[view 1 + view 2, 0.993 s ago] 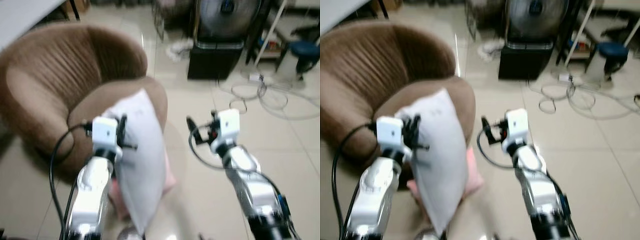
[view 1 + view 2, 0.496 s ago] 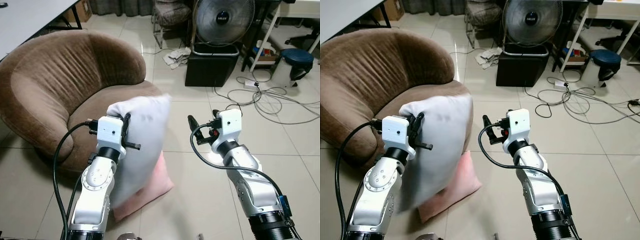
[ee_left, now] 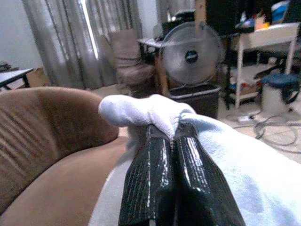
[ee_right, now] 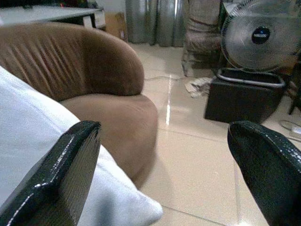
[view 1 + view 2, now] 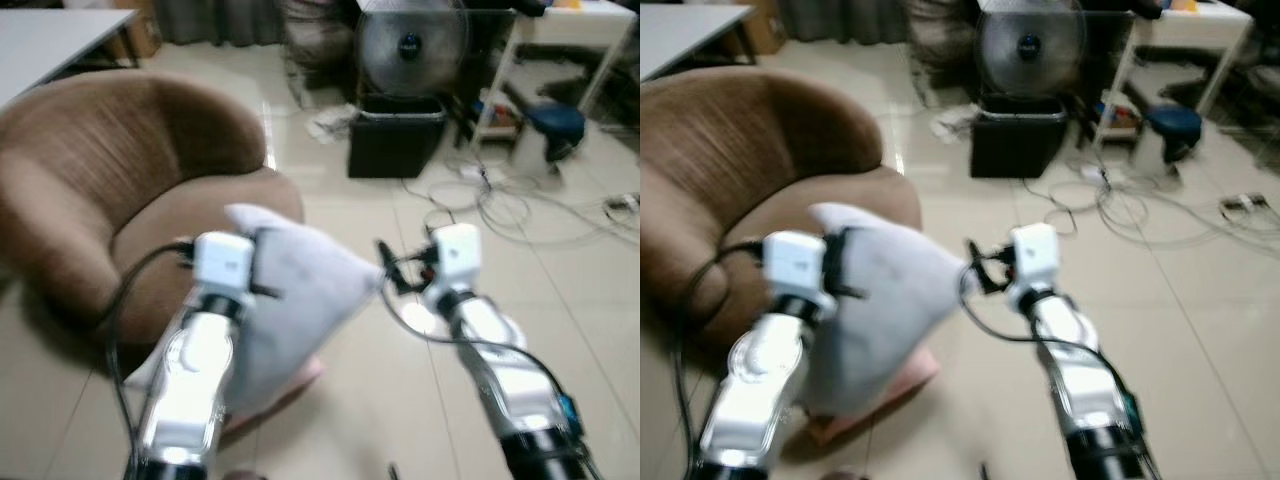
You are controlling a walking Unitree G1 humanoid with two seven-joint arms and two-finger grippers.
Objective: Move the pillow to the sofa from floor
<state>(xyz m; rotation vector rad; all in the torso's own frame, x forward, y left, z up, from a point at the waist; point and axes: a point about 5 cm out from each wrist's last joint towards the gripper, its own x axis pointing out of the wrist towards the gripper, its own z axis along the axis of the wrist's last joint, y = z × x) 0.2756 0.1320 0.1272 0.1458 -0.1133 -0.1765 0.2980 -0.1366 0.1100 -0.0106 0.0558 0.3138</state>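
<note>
One white pillow point(image 5: 300, 290) is held off the floor point(image 5: 400, 400) at its corner by the left gripper point(image 3: 171, 141), fingers pinched together. The right gripper point(image 4: 164, 155) is spread wide beside it. One brown sofa point(image 5: 100, 180) lies just beyond.

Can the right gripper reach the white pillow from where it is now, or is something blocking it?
Probably yes. The right gripper is open, and the white pillow, pinched by the left gripper, has its corner right beside one of its fingers. Nothing lies between them.
</note>
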